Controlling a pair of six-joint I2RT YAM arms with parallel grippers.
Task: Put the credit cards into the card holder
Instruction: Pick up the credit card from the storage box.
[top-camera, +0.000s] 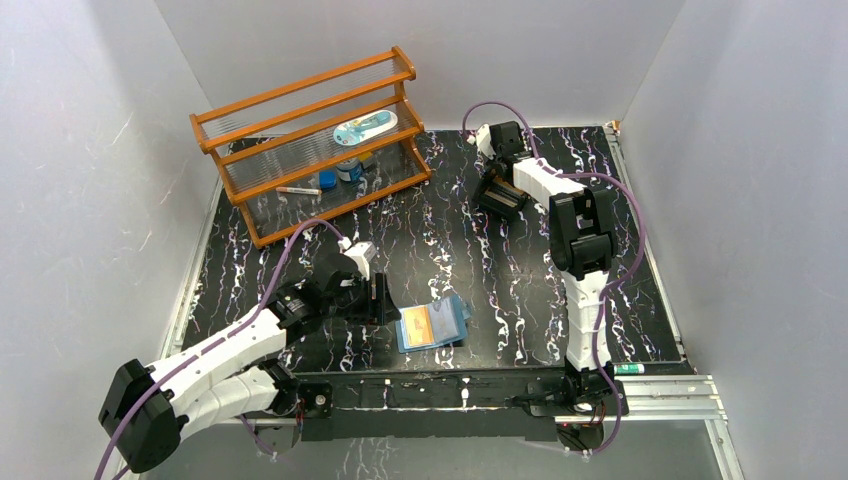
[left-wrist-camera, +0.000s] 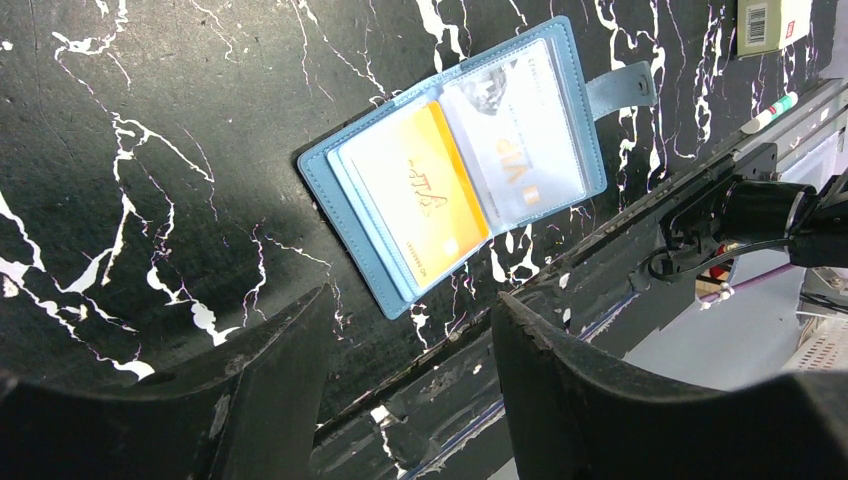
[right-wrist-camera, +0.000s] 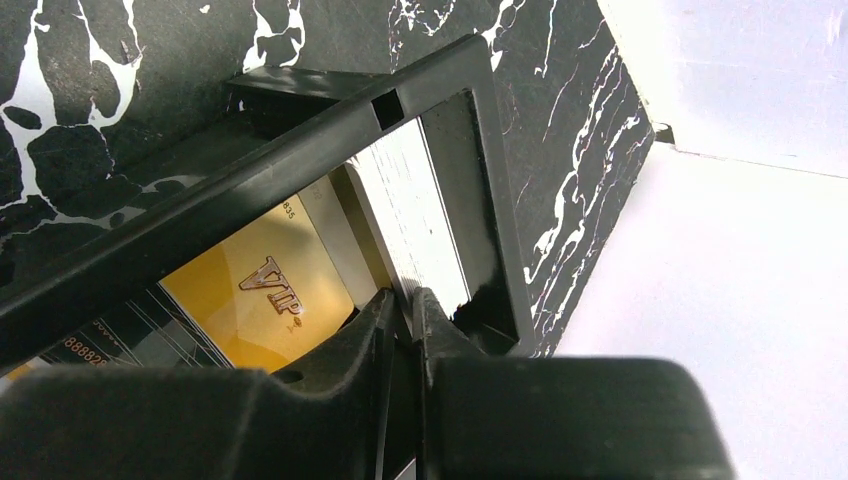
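The blue card holder (top-camera: 432, 322) lies open on the table near its front edge. In the left wrist view the card holder (left-wrist-camera: 455, 165) has an orange credit card (left-wrist-camera: 420, 190) in one pocket and a pale one (left-wrist-camera: 515, 140) in the other. My left gripper (left-wrist-camera: 412, 295) hovers open just to its left, holding nothing. At the back, my right gripper (top-camera: 497, 195) reaches into a black tray (right-wrist-camera: 400, 110). There the right gripper (right-wrist-camera: 405, 297) is shut on the edge of a pale credit card (right-wrist-camera: 415, 215) that stands on its side. A gold VIP card (right-wrist-camera: 270, 290) lies beside it.
A wooden rack (top-camera: 310, 140) with small items on its shelves stands at the back left. White walls enclose the table on three sides. A metal rail (top-camera: 660, 385) runs along the front edge, with a small pen (top-camera: 630, 369) at its right end.
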